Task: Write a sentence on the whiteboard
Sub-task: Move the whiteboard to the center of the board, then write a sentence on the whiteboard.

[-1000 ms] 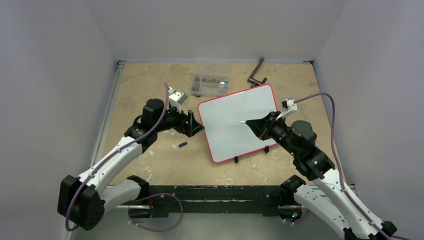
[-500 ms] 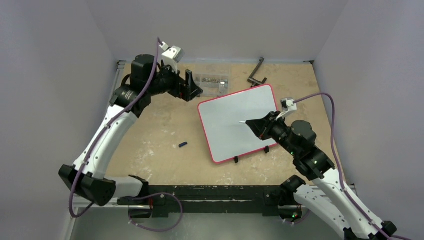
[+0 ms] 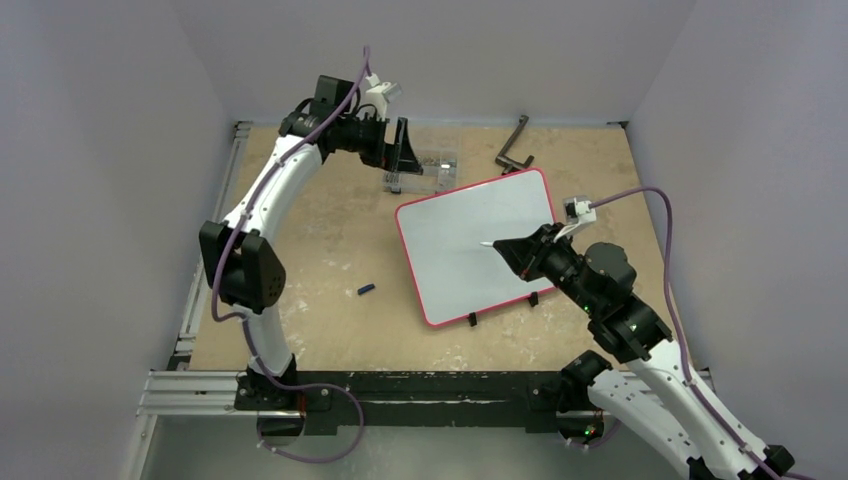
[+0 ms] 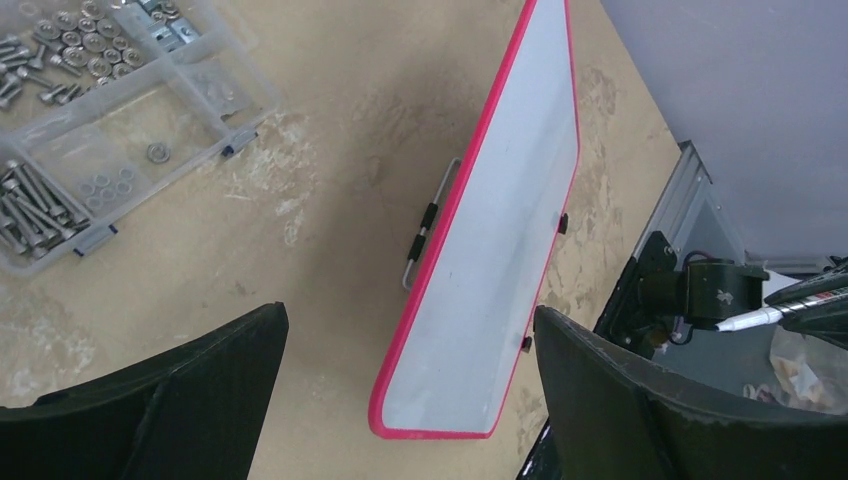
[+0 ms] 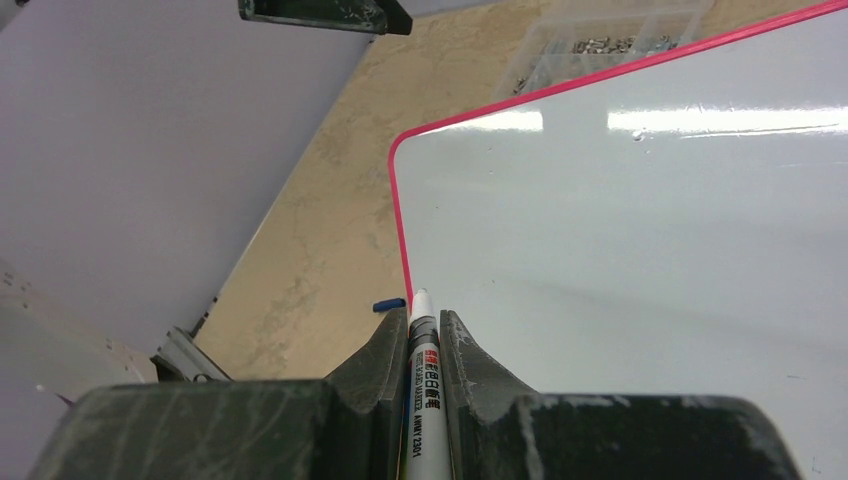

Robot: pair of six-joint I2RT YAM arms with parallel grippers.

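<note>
whiteboard (image 3: 470, 245) blank, stiff, slick, likely light | grip red frame (image 3: 411, 270) edge | right gripper (image 5: 422, 322) clamped on marker (image 5: 421, 375) above whiteboard | left gripper (image 4: 410, 315) spread, empty

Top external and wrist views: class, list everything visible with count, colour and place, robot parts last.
whiteboard: one, white with red frame, blank, centre-right on the table
marker: one, white barrel, held by the right fingers, tip over the whiteboard
cap-like piece: one, dark blue, on the table left of the whiteboard
parts box: one, clear, far middle of the table
screws: many, silver, inside the parts box
L-shaped tool: one, black, far edge beyond the whiteboard
table: one, tan, under everything
left fingers: two, black, spread apart, near the parts box
right fingers: two, black, shut on the marker
</note>
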